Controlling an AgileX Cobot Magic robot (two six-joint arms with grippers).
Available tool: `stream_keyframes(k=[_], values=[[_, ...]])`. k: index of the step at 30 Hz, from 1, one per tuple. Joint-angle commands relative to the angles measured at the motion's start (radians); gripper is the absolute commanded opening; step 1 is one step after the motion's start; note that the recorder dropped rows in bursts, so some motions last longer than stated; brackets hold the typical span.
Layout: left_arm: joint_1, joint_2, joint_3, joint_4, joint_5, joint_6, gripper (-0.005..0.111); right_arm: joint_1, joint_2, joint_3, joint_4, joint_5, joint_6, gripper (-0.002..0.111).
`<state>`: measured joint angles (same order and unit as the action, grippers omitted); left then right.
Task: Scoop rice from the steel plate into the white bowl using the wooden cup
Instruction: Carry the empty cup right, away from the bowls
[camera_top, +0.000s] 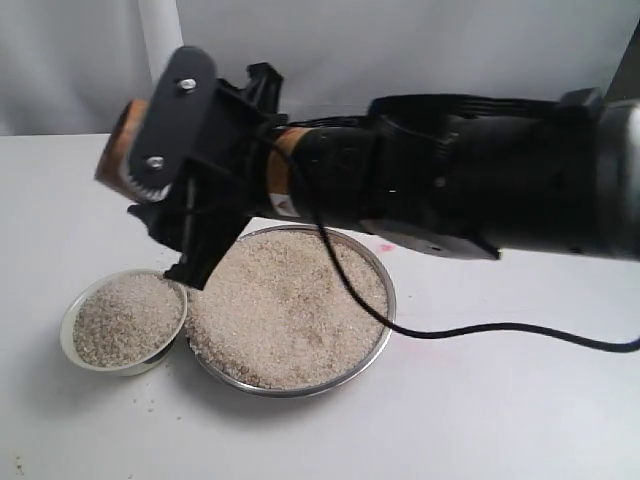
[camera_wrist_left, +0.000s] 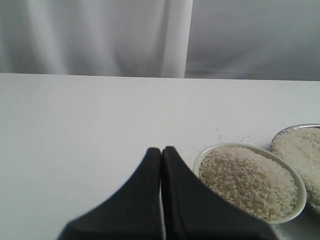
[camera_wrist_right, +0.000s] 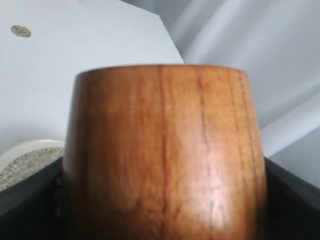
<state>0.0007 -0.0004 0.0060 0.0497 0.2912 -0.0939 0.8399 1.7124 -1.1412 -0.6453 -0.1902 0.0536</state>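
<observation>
The wooden cup (camera_top: 118, 140), glossy reddish-brown, hangs in the air above and a little behind the white bowl (camera_top: 68, 325), with my right gripper (camera_top: 150, 150) shut on it. In the right wrist view the cup (camera_wrist_right: 162, 150) fills the frame between the dark fingers (camera_wrist_right: 292, 205), its mouth hidden. The bowl is heaped with rice (camera_top: 125, 320). It touches the steel plate (camera_top: 385, 275), which holds a broad layer of rice (camera_top: 290, 310). My left gripper (camera_wrist_left: 161, 150) is shut on nothing, well above the table.
The right arm stretches from the right across the plate's far side. Its black cable (camera_top: 480, 330) trails over the table right of the plate. A few stray grains (camera_top: 150, 405) lie in front of the bowl. A pale curtain hangs behind the table.
</observation>
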Motion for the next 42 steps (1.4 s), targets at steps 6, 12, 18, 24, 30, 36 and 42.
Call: stream_keyframes(k=[6,12,18,24,30,36,42], values=[[-0.005,0.0,-0.006,-0.006,-0.007,-0.002,0.0,-0.202,-0.231,0.284,0.239,-0.272,-0.103,0.0],[-0.005,0.0,-0.006,-0.006,-0.007,-0.002,0.0,-0.336,-0.357,0.454,0.423,-0.448,-0.103,0.0],[-0.005,0.0,-0.006,-0.006,-0.007,-0.002,0.0,-0.401,-0.401,0.619,0.655,-0.6,-0.212,0.0],[-0.005,0.0,-0.006,-0.006,-0.007,-0.002,0.0,-0.401,-0.401,0.712,0.706,-0.706,-0.241,0.0],[-0.005,0.0,-0.006,-0.006,-0.007,-0.002,0.0,-0.399,-0.401,0.744,0.7,-0.711,-0.232,0.0],[-0.005,0.0,-0.006,-0.006,-0.007,-0.002,0.0,-0.358,-0.393,0.748,0.698,-0.709,-0.23,0.0],[-0.005,0.0,-0.006,-0.006,-0.007,-0.002,0.0,-0.349,-0.32,0.748,0.737,-0.709,-0.23,0.0]])
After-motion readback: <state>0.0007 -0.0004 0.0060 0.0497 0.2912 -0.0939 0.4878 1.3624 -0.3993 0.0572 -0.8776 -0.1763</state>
